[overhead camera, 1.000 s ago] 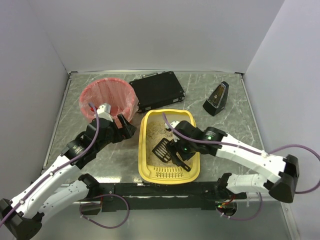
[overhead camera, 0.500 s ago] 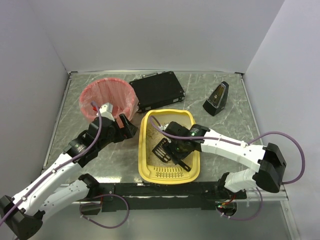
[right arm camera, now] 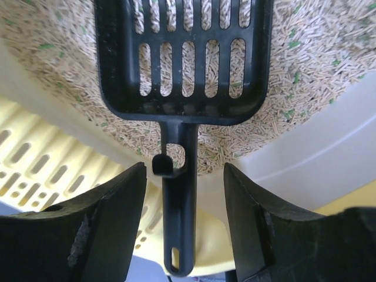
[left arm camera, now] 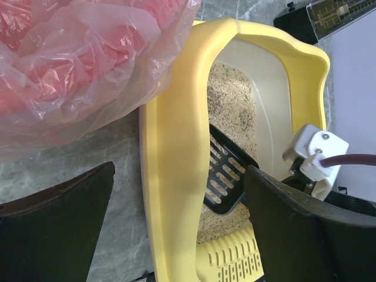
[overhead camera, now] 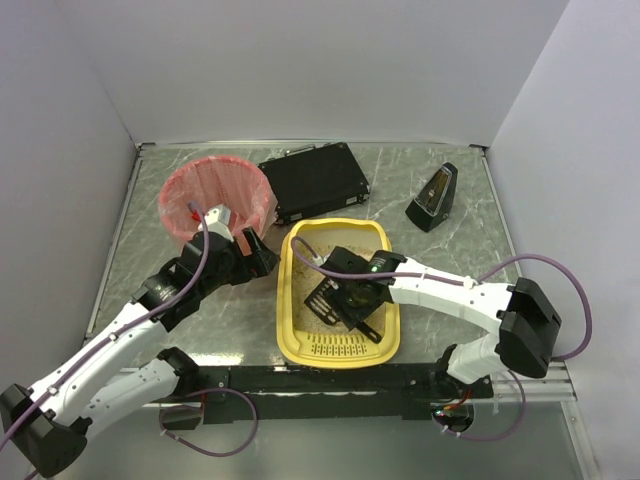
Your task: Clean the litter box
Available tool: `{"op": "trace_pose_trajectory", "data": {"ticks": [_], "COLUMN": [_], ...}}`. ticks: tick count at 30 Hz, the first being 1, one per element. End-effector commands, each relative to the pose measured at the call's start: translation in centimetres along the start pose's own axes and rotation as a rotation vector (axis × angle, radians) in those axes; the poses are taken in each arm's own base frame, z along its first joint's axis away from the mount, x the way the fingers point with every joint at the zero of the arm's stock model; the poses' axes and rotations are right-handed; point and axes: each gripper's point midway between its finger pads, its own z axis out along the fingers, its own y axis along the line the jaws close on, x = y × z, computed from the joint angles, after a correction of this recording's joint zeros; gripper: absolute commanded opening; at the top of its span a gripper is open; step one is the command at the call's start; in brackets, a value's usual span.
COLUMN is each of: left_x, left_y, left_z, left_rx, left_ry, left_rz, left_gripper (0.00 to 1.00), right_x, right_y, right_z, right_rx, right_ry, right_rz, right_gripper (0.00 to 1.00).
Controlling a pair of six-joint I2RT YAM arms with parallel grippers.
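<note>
We judge the litter scoop (right arm camera: 182, 111) light and stiff. Our right gripper (right arm camera: 183, 211) straddles its handle (right arm camera: 179, 170), the best hold, with fingers spread. Our left gripper (left arm camera: 176, 220) gapes too.

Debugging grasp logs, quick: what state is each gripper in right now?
Left gripper: open, holding nothing.
Right gripper: open, with the scoop handle between its fingers but not clamped.

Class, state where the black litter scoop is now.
Top view: the scoop lies inside the litter box, left of centre, its handle flanked by the open right gripper.
</note>
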Motion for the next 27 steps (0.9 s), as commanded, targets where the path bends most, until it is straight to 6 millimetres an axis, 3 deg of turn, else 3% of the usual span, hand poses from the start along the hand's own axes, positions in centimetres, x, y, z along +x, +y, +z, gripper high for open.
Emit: {"op": "trace_pose_trajectory", "data": {"ticks": [1,7,11,14,20,23,27], "left_x": [-0.6,-1.1,-1.1,-0.7,0.0,0.4,0.9], "left_y": [-1.1,-2.1,-2.1,-2.1,-2.1,-2.1,-2.2], "left_z": [0.1,-0.1,-0.1,0.0,0.4,0.7,1.2], "left_rx": [0.039,0.076,0.072,0.082,0.087,0.092,0.094], "left_ry": [-0.015,-0.025,-0.022,-0.003,0.026,0.044,0.067], "left_rz": [-0.014,-0.022,-0.017,-0.010,0.000,0.008,0.005], "left_gripper": [0.97,0.97,0.97,0.97,0.97,0.97,0.97], "right_x": [0.5,0.4,0.0,-0.5,-1.3,-1.8,-3.3], "right_y": [0.2,0.1,0.0,-0.2,-1.0,-2.6,-6.7], "right_z": [1.0,1.7,1.8,1.1,-1.2,-2.3,-4.5], "right_rx": [-0.005,0.001,0.009,0.019,0.051,0.128,0.357], "right_ry": [0.030,0.034,0.014,0.007,-0.009,-0.044,-0.132], "right_rz": [-0.023,-0.034,-0.049,-0.068,-0.125,-0.170,-0.299], "right_gripper": [0.60,0.55,0.26,0.14,0.00,0.00,0.00]}}
